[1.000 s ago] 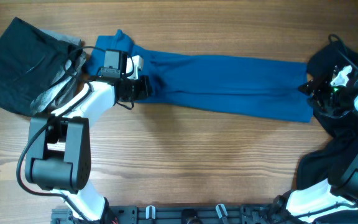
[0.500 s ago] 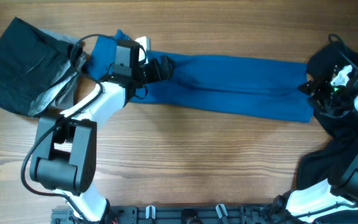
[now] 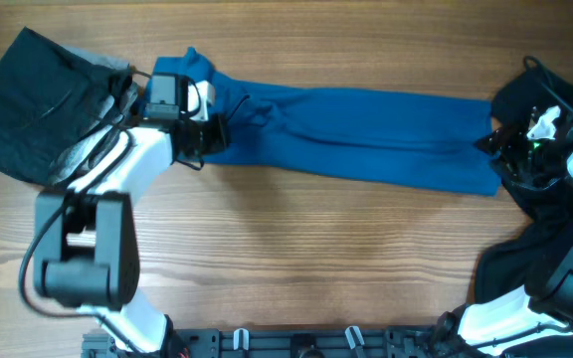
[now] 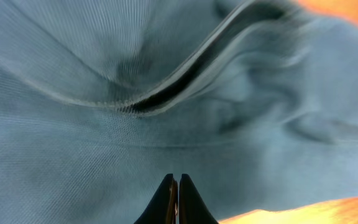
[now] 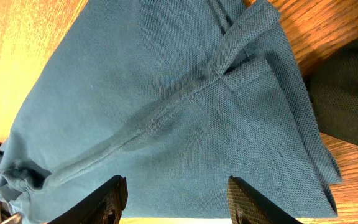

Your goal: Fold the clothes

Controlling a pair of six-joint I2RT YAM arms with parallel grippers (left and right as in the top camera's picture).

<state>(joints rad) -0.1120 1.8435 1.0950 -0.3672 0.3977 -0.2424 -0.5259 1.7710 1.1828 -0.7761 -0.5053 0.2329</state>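
This looks like a robotics lab to me: my left arm (image 3: 139, 164) and right arm (image 3: 500, 316) stand at a black mounting rail (image 3: 296, 345) edging a plain wood-grain bench (image 3: 306, 249) (a black cable (image 3: 25, 270) loops beside one).

A plain medium-blue shirt (image 3: 366, 134) lies on a light brown, wood-grain table (image 3: 316, 254). A black garment (image 3: 23, 94) with grey fabric (image 3: 78, 151) sits far left; black cloth (image 3: 550, 204) sits right.

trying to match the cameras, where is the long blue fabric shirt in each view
Overhead: long blue fabric shirt stretched across the upper middle.
Left wrist: the shirt fills nearly the frame.
Right wrist: the shirt covers the centre.
Shared landmark: wooden table bordering the shirt.
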